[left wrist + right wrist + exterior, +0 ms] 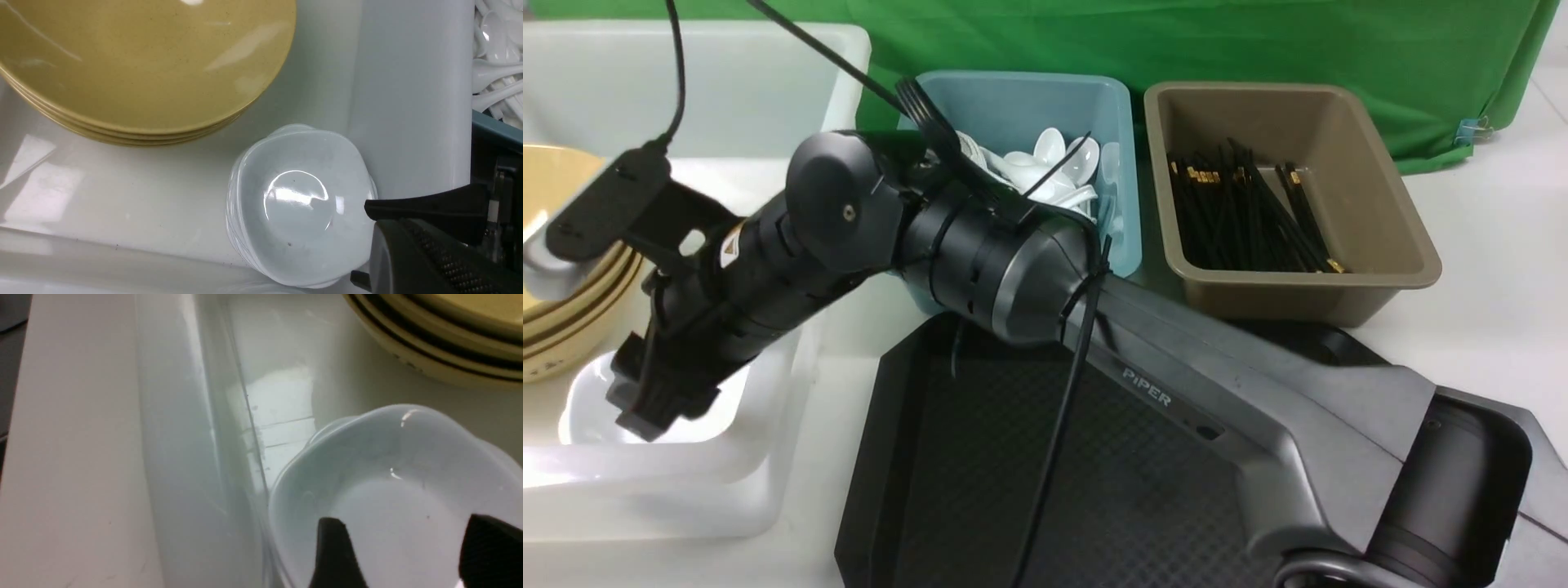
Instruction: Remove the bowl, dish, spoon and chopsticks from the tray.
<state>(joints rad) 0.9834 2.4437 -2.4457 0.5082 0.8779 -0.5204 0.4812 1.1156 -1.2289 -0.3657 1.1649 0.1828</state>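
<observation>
My right gripper (645, 408) (404, 522) hangs open just over a small white squarish dish (584, 408) (298, 204) (388, 465) that tops a short stack inside the white bin; nothing sits between its fingers. Beside it stands a stack of mustard-yellow bowls (556, 269) (143, 61) (449, 339). My left gripper (384, 253) is shut and empty, above the same bin. White spoons (1054, 163) (494, 69) fill the teal bin, and black chopsticks (1241, 212) lie in the brown bin. The black tray (980, 457) shows bare where my right arm does not cover it.
The large white bin (768, 98) takes up the left side. The teal bin (1029, 98) and the brown bin (1380, 204) stand side by side behind the tray. A green cloth (1176, 41) hangs at the back. My right arm stretches low across the tray.
</observation>
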